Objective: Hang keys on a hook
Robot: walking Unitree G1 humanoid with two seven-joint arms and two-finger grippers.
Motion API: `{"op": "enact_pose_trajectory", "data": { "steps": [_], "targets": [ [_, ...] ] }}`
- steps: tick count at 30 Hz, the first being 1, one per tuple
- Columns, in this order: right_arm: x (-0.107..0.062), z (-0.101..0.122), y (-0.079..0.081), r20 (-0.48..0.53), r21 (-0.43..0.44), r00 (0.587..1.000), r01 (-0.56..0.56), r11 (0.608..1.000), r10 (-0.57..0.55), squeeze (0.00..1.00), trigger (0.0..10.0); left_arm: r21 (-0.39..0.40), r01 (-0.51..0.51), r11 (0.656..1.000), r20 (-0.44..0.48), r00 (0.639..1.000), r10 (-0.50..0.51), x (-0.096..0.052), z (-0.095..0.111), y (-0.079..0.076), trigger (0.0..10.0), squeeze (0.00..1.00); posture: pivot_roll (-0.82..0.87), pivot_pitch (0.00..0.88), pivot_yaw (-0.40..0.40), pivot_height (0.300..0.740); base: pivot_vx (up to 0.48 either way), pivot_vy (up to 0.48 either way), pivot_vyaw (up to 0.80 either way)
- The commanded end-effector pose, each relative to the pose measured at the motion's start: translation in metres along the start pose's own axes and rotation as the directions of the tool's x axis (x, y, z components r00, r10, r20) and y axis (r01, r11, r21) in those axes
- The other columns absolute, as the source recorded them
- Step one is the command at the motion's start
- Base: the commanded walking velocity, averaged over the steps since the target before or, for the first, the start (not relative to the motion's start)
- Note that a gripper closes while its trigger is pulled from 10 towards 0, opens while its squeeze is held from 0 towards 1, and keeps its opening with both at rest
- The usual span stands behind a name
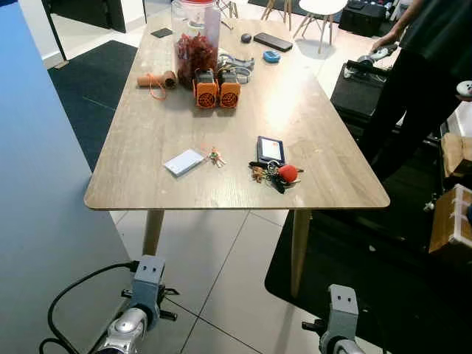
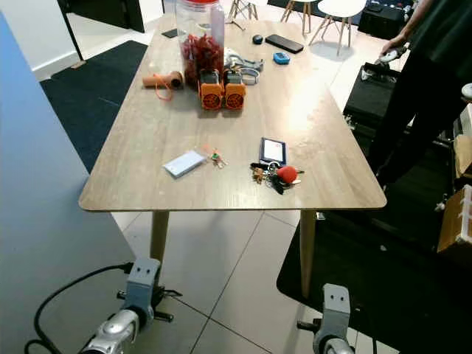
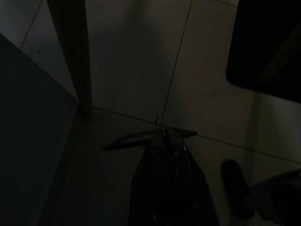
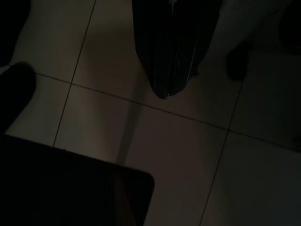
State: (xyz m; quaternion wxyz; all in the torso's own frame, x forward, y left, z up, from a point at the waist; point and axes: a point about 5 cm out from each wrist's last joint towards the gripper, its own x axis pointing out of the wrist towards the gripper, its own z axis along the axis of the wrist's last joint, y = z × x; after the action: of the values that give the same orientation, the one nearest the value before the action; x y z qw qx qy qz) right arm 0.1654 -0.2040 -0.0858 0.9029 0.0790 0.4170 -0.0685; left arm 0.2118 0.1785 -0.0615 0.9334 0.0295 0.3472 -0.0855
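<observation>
A bunch of keys with a red ball fob [image 1: 277, 175] lies near the front right of the wooden table [image 1: 147, 184], just before a small dark device with a screen [image 1: 270, 149]. A smaller set of keys with coloured tags [image 1: 214, 156] lies left of it, beside a white card [image 1: 183, 162]. Both arms hang low in front of the table, over the tiled floor. The left gripper [image 3: 161, 136] is shut on a dark object with a small metal ring. In the dark right wrist view, the right gripper [image 4: 164, 92] is also shut but holds nothing.
At the table's far end stand a jar of red contents [image 1: 196, 40], two orange devices [image 1: 217, 89], a cardboard roll [image 1: 155, 78] and a phone [image 1: 273, 41]. A person in black [image 1: 428, 74] stands to the right. A blue panel [image 1: 37, 184] rises on the left, and a dark rug [image 1: 354, 280] lies at the right.
</observation>
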Motion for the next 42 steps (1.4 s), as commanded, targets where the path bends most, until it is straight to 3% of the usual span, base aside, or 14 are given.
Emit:
{"op": "enact_pose_trajectory", "data": {
  "steps": [1, 11, 42],
  "targets": [
    [-0.0014, -0.0014, -0.0039, 0.008, 0.011, 1.0, 0.023, 1.0, -0.024, 0.0, 10.0, 0.018, 0.038, 0.999, -0.005, 0.999, -0.038, 0.0031, 0.0023, -0.0103, 10.0, 0.0, 0.05, 0.04, -0.04, 0.74, 0.0, 0.0, 0.0],
    [-0.0029, -0.0011, -0.01, 0.026, 0.01, 0.998, 0.055, 0.998, -0.055, 0.0, 10.0, 0.035, 0.051, 0.998, 0.002, 0.999, -0.051, 0.0063, 0.0077, -0.0165, 10.0, 0.0, 0.03, 0.041, -0.027, 0.74, 0.0, 0.0, 0.0],
    [-0.0025, -0.0028, -0.0062, 0.018, 0.014, 0.999, 0.049, 0.999, -0.05, 0.0, 10.0, 0.064, 0.069, 0.996, -0.007, 0.998, -0.069, 0.0064, 0.0071, -0.0184, 10.0, 0.0, 0.04, 0.046, -0.023, 0.74, 0.0, 0.0, 0.0]
  ]
}}
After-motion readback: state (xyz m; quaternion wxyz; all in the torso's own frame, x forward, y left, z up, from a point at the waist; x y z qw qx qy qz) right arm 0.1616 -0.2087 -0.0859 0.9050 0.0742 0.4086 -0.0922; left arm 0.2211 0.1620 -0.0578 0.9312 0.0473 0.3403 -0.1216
